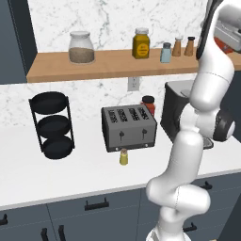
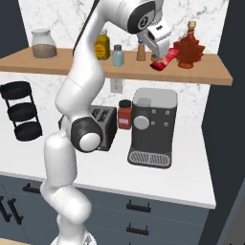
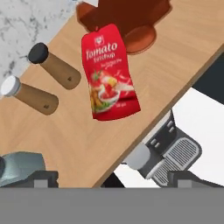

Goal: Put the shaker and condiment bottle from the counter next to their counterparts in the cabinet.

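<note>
The red condiment bottle [image 3: 109, 74], a squat "Tomato" pouch, sits tilted on the wooden cabinet shelf [image 3: 183, 48] right beside the dark red leaf-shaped bottle [image 3: 127, 17]. My gripper [image 2: 160, 47] hovers just above and in front of the condiment bottle [image 2: 161, 62], open, its fingers apart from it. Two brown shakers [image 3: 54, 65] lie to its other side, with the pale blue shaker [image 2: 117, 55] further along. The small yellow-green shaker [image 1: 124, 156] stands on the white counter [image 1: 84, 174] in front of the toaster [image 1: 128, 127].
A coffee machine [image 2: 152, 127] stands under the shelf below my hand, with a black-lidded red jar [image 2: 125, 115] beside it. A black three-tier rack [image 1: 52, 124] is at the counter's left. A glass jar [image 1: 81, 47] and a yellow jar [image 1: 140, 43] stand on the shelf.
</note>
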Tool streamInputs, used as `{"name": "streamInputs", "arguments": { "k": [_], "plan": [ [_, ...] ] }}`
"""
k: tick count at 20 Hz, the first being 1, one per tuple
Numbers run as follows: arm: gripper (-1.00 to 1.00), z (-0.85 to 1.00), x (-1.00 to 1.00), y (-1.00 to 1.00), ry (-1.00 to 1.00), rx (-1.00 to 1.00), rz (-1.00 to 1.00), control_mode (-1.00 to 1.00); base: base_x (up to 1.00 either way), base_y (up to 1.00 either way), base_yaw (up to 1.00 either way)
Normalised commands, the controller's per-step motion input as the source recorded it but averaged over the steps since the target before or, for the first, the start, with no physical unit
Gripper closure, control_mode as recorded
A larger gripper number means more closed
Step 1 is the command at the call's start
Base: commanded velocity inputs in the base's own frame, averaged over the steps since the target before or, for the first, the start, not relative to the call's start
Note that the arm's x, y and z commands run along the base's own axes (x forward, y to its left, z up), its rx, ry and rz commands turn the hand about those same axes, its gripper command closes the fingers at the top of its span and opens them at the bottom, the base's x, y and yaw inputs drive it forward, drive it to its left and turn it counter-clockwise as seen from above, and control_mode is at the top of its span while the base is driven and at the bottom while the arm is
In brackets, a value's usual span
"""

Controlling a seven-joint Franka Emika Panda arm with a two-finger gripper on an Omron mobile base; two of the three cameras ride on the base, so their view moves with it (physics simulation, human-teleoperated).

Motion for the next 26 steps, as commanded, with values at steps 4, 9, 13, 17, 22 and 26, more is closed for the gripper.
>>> {"name": "streamInputs", "arguments": {
  "k": [4, 9, 13, 17, 22, 26],
  "plan": [
    [-1.0, -0.4, -0.63, 0.38, 0.0, -0.13, 0.05, -1.0, 0.0, 0.0, 0.0],
    [-1.0, -0.28, -0.78, 0.16, -0.07, -0.07, 0.04, -1.0, 0.0, 0.0, 0.0],
    [-1.0, -0.56, -0.66, 0.44, -0.12, -0.18, 0.05, -1.0, 0.0, 0.0, 0.0],
    [-1.0, -0.94, -0.58, 0.62, -0.21, -0.18, 0.11, -1.0, 0.0, 0.0, 0.0],
    [-1.0, -0.99, -0.57, 0.49, -0.34, -0.14, 0.2, -1.0, 0.0, 0.0, 0.0],
    [-1.0, -0.91, -0.7, 0.38, -0.33, -0.06, 0.22, -1.0, 0.0, 0.0, 0.0]
  ]
}}
